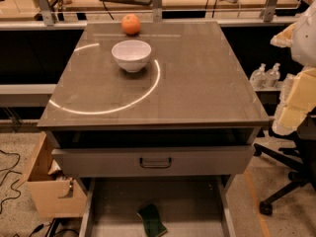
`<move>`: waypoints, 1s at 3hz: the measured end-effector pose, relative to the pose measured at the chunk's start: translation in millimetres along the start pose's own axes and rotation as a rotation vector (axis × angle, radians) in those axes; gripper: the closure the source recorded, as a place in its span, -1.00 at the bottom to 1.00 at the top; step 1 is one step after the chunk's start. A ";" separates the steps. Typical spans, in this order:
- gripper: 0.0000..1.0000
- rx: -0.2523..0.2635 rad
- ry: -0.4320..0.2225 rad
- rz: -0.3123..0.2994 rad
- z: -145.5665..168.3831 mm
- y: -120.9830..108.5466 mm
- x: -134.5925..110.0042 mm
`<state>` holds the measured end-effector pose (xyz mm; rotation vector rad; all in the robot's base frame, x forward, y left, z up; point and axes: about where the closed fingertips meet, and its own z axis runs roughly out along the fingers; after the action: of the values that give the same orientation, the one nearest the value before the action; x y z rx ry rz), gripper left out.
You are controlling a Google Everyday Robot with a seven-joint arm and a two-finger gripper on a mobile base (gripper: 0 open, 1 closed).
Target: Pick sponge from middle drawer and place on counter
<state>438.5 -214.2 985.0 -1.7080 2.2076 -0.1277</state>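
— Where's the sponge (152, 220)?
— Bottom middle of the frame, lying flat on the floor of the open drawer (197, 201), green side up.
— And the gripper (298, 102)?
— At the right edge, beside the counter (207, 83), well apart from the sponge. It is wide open.
— Anything on the counter?
— A white bowl (131, 55), and an orange (131, 24) behind it at the top.

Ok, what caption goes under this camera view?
The sponge in the open drawer, bowl and orange on the counter, gripper at the right edge.
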 end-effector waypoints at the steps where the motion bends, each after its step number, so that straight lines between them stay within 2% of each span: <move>1: -1.00 -0.001 -0.002 0.005 1.8 1.1 -0.9; 2: -1.00 -0.019 -0.026 0.063 23.5 14.6 -11.2; 3: -1.00 -0.043 -0.015 0.148 60.1 39.6 -29.1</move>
<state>427.6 -167.5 924.0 -1.5546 2.3323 -0.0315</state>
